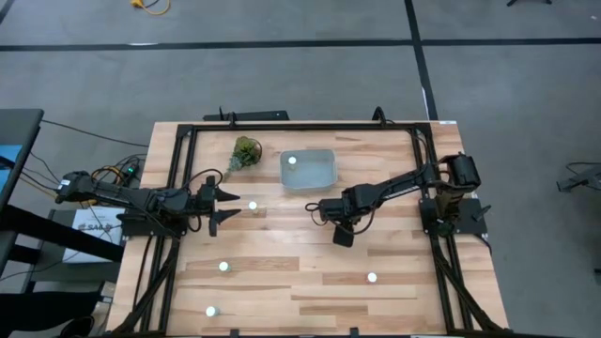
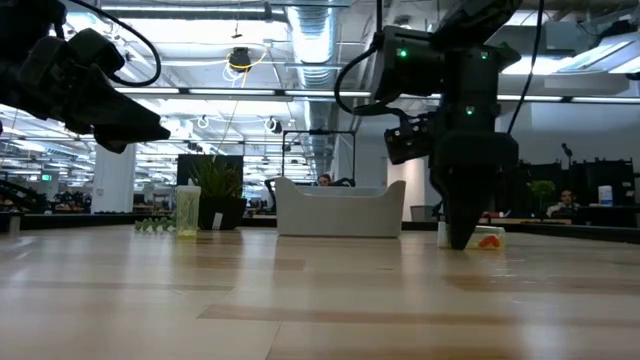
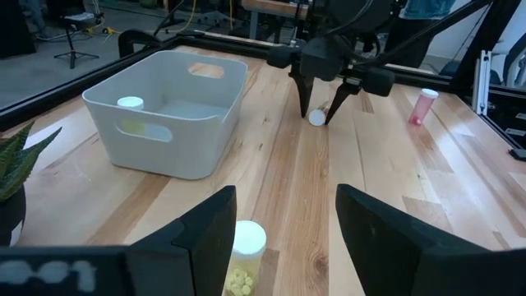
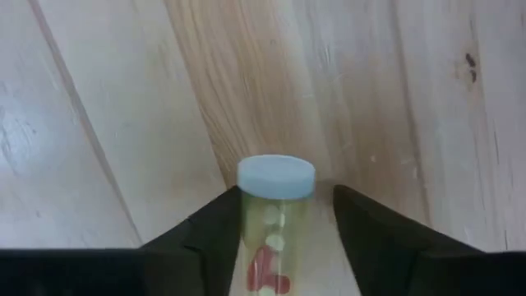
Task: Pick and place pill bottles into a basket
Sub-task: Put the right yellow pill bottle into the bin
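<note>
My right gripper (image 1: pixel 340 228) is open and points down at the table's middle. Its fingers stand on either side of a clear pill bottle (image 4: pixel 274 226) with a white cap, which lies on its side on the table. A gap shows beside one finger. My left gripper (image 1: pixel 228 205) is open and raised above the left side. An upright pill bottle (image 3: pixel 243 255) with yellow pills stands just ahead of its fingers. The pale basket (image 1: pixel 308 169) stands at the far middle with one bottle (image 1: pixel 292 161) inside it. Other bottles stand at the near left (image 1: pixel 223 267), near edge (image 1: pixel 212 311) and near right (image 1: pixel 372 277).
A green plant sprig (image 1: pixel 246 150) stands left of the basket. A black frame (image 1: pixel 300 126) runs round the table's edges. Open wood lies between the near bottles. People sit in the room beyond the far edge.
</note>
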`<state>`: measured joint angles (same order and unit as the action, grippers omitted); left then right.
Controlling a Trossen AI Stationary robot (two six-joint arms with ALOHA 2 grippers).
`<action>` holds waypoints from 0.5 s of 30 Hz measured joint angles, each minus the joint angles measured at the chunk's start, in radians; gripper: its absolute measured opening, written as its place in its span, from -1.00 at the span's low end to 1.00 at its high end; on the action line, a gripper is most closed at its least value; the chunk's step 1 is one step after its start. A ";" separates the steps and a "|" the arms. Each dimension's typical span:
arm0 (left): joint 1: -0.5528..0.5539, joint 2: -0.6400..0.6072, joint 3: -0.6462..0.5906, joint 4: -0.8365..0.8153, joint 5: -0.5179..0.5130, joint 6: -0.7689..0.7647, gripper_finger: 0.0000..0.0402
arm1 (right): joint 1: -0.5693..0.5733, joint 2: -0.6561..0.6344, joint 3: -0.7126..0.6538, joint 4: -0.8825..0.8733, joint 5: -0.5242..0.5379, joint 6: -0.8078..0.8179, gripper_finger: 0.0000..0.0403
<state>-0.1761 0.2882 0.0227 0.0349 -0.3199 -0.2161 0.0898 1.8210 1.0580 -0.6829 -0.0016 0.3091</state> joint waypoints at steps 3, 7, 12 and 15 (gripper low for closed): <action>0.000 0.000 0.000 0.000 -0.001 0.000 -0.01 | 0.001 0.000 0.000 0.006 0.000 -0.003 -0.34; 0.000 0.000 0.000 0.000 -0.002 -0.001 -0.01 | 0.001 0.000 0.015 0.019 -0.001 -0.012 -0.50; 0.000 0.000 0.000 0.000 -0.003 -0.001 -0.01 | 0.002 -0.002 0.069 0.026 -0.013 -0.050 -0.54; 0.000 0.000 0.000 0.000 -0.003 -0.001 -0.01 | 0.001 -0.009 0.110 0.045 -0.028 -0.073 -0.51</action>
<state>-0.1762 0.2882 0.0223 0.0349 -0.3229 -0.2173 0.0910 1.8118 1.1678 -0.6378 -0.0292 0.2361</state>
